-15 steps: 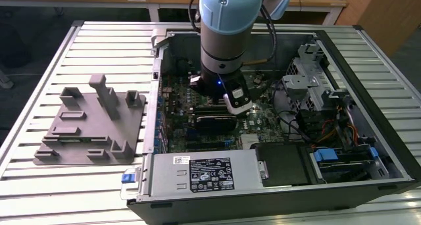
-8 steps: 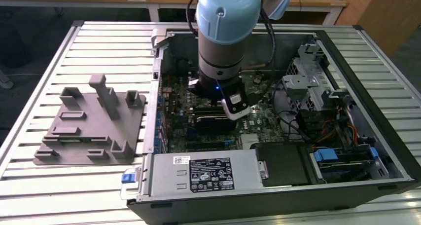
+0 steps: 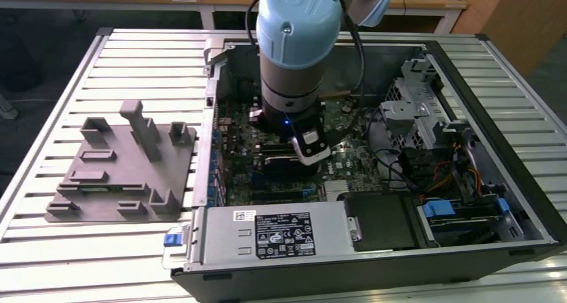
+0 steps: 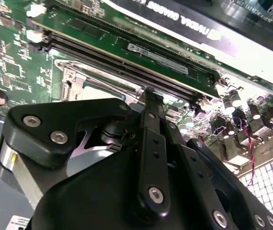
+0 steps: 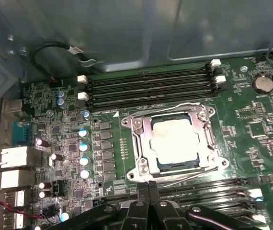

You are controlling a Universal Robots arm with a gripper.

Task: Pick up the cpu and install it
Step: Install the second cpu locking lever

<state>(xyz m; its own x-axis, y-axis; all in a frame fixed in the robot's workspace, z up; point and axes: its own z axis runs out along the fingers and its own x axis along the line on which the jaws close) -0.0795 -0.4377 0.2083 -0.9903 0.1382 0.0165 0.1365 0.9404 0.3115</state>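
Cpu [image 5: 177, 140] sits in its socket [image 5: 141, 143] (frame centre); fingers [image 5: 148, 188] pressed together, holding nothing, just below it.

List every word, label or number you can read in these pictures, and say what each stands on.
Nothing can be quoted with confidence.
Power supply label: white print on black, too small to read.
White sticker beside it: too small.
Expansion card: pale lettering, upside down and cut off.
Memory module sticker: blurred.
Motherboard: tiny white markings, unreadable.

Even, soft overhead light; glare on the cpu [image 5: 177, 140], blown-out highlights, claw [image 4: 148, 158] close and blurred.
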